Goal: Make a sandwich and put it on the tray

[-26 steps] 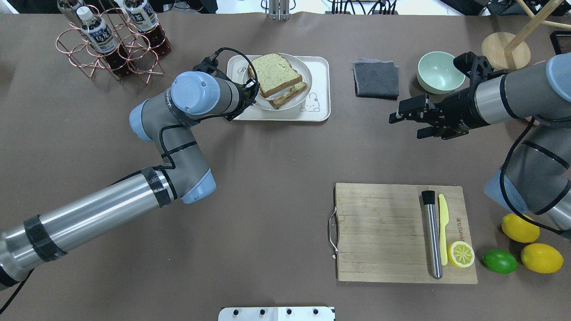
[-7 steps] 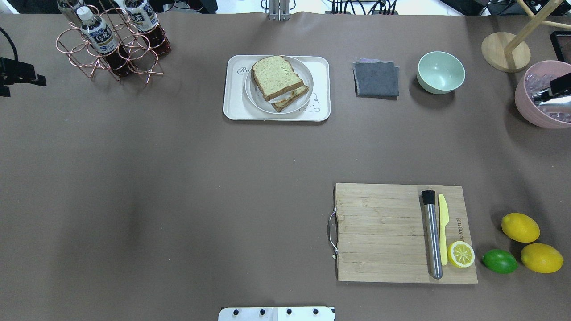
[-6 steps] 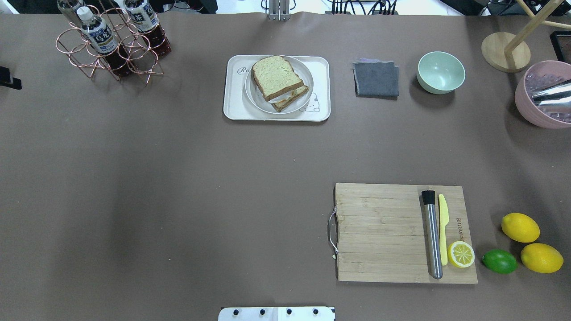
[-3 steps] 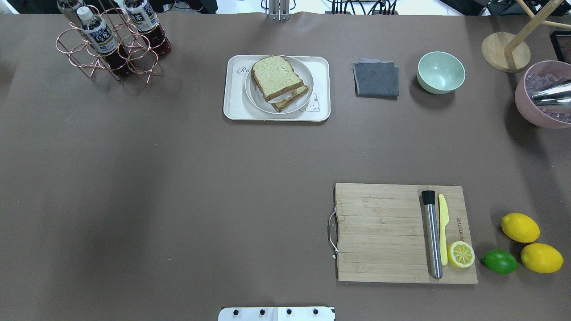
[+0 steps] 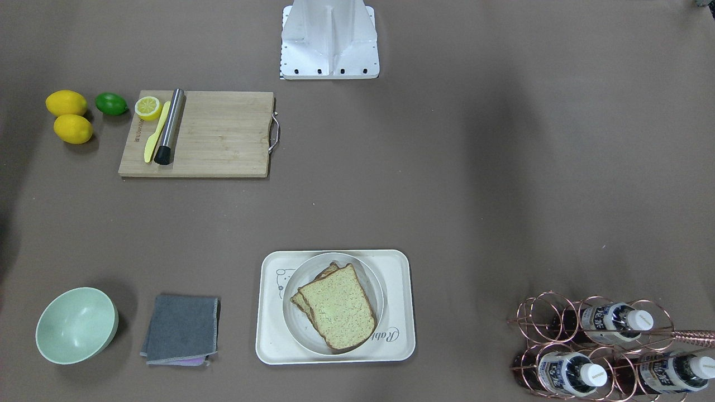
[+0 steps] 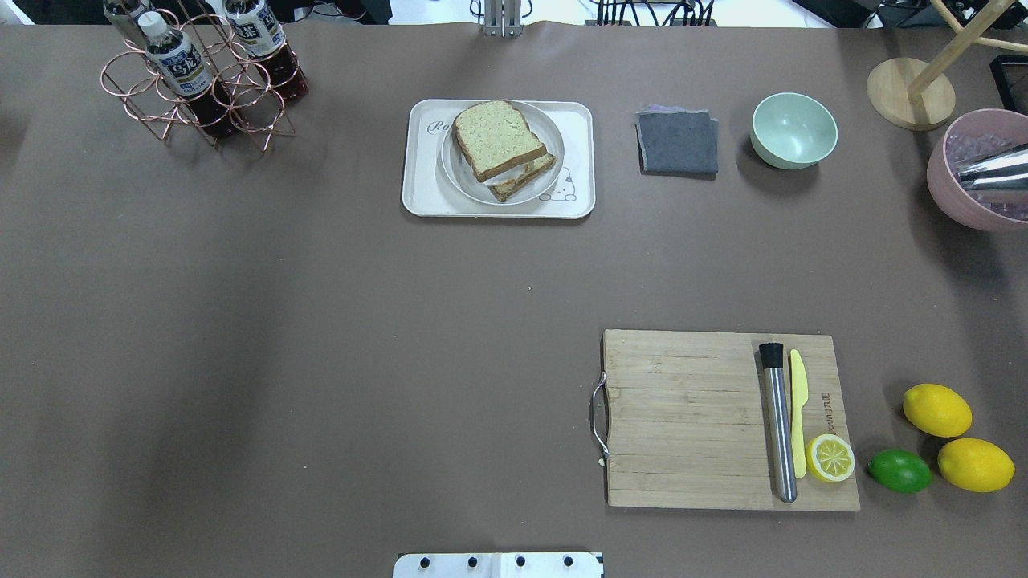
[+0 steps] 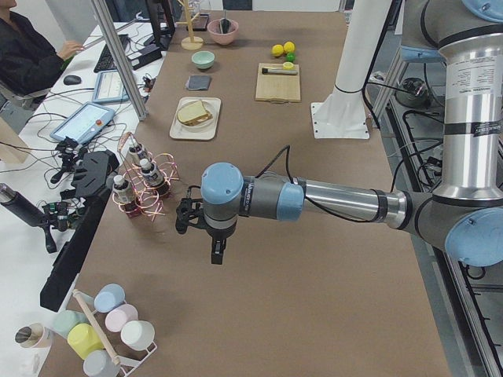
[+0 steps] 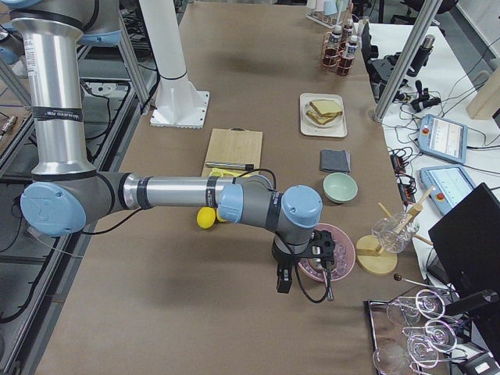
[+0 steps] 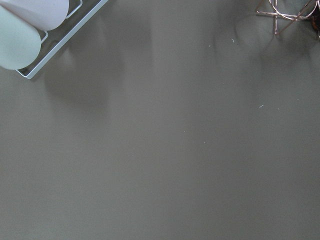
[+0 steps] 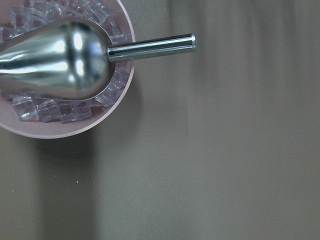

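The sandwich (image 6: 498,144) lies as two stacked bread slices on a round white plate (image 6: 552,148), and the plate stands on the cream tray (image 6: 580,128) at the table's far middle. The sandwich also shows in the front view (image 5: 338,307) on the tray (image 5: 399,290). The egg is hidden between the slices. My left gripper (image 7: 217,250) hangs over bare table next to the bottle rack, far from the tray. My right gripper (image 8: 283,280) hangs beside the pink bowl. I cannot tell whether either is open or shut.
A wooden cutting board (image 6: 683,417) holds a steel muddler (image 6: 778,425), a yellow knife and a lemon half. Lemons and a lime (image 6: 899,470) lie right of it. A grey cloth (image 6: 677,142), green bowl (image 6: 793,130), bottle rack (image 6: 193,72) and pink ice bowl (image 6: 976,172) line the far side.
Both arms have drawn back out of the overhead view, the left from beside the plate to the table's left end, the right to its right end. The sandwich, plate and tray have stayed put.
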